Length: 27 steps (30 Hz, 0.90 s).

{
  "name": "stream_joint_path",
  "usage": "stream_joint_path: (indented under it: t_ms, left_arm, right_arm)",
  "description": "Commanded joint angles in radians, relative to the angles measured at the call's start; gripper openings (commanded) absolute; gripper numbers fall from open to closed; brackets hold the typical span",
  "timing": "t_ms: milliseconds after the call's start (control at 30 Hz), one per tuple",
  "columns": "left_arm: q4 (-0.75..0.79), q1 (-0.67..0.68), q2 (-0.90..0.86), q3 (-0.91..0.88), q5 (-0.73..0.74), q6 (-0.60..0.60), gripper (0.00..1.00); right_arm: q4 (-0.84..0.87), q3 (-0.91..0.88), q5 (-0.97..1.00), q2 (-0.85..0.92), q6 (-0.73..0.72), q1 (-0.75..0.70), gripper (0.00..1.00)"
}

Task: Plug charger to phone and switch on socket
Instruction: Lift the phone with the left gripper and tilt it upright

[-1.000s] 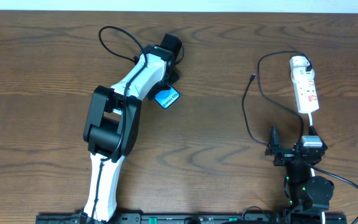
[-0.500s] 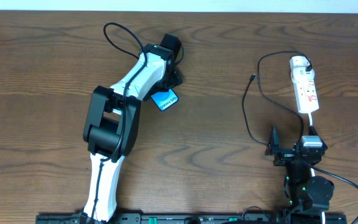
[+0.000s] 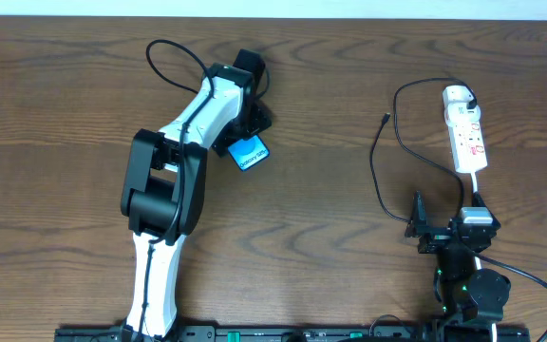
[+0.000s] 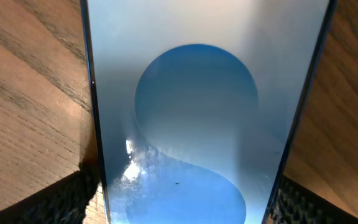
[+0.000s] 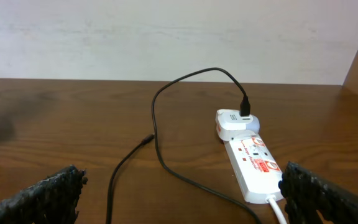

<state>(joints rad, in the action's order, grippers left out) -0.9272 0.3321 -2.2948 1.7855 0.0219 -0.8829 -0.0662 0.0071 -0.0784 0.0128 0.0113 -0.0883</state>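
Observation:
The phone (image 3: 248, 153) with its blue screen is at the table's upper left, held between the pads of my left gripper (image 3: 244, 131). In the left wrist view the phone (image 4: 197, 112) fills the frame, and the gripper (image 4: 185, 202) is shut on its two long edges. The charger cable (image 3: 380, 171) lies loose on the right; its black tip (image 3: 387, 118) is free and its other end is in a white plug (image 3: 457, 94) in the socket (image 3: 468, 138). My right gripper (image 3: 444, 223) is open and empty, below the socket. Its wrist view shows the cable (image 5: 157, 124), the socket (image 5: 257, 165) and the gripper (image 5: 182, 196).
The socket's white cord (image 3: 476, 185) runs down to the right arm. A thicker black robot cable (image 3: 174, 52) loops above the left arm. A pale wall (image 5: 166, 37) stands behind the table's far edge.
My left arm has swung slightly left with the phone in its grip, and the phone has shifted a little left. The right arm, cable and socket have not moved.

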Motion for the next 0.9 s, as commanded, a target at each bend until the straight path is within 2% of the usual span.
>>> stream_joint_path:
  t_ms: [0, 267, 400, 433, 567, 600, 867]
  left_arm:
    - [-0.032, -0.012, -0.062, -0.029, -0.007, -0.015, 0.88]
    - [-0.03, -0.017, -0.062, -0.029, -0.03, -0.009, 0.85]
    - [-0.029, -0.017, -0.062, -0.029, -0.03, -0.009, 0.87]
    - [-0.029, -0.017, -0.062, -0.029, -0.03, -0.009, 0.92]
    - [-0.025, -0.021, -0.062, -0.029, -0.033, -0.009, 0.93]
    - [-0.025, -0.023, -0.062, -0.029, -0.033, -0.009, 0.96]
    - [-0.002, -0.024, -0.062, -0.029, -0.031, -0.013, 0.97]
  right_arm:
    - [-0.004, -0.002, -0.003, -0.003, 0.005, 0.005, 0.99]
    - [-0.004, -0.002, -0.003, -0.003, 0.005, 0.005, 0.99]
    - [-0.003, -0.002, -0.003, -0.003, 0.005, 0.005, 0.99]
    - [-0.003, -0.002, -0.003, -0.003, 0.005, 0.005, 0.99]
    - [-0.004, -0.002, -0.003, -0.003, 0.005, 0.005, 0.99]
    - [-0.003, -0.002, -0.003, -0.003, 0.005, 0.005, 0.99]
    - [-0.003, -0.002, -0.003, -0.003, 0.005, 0.005, 0.99]
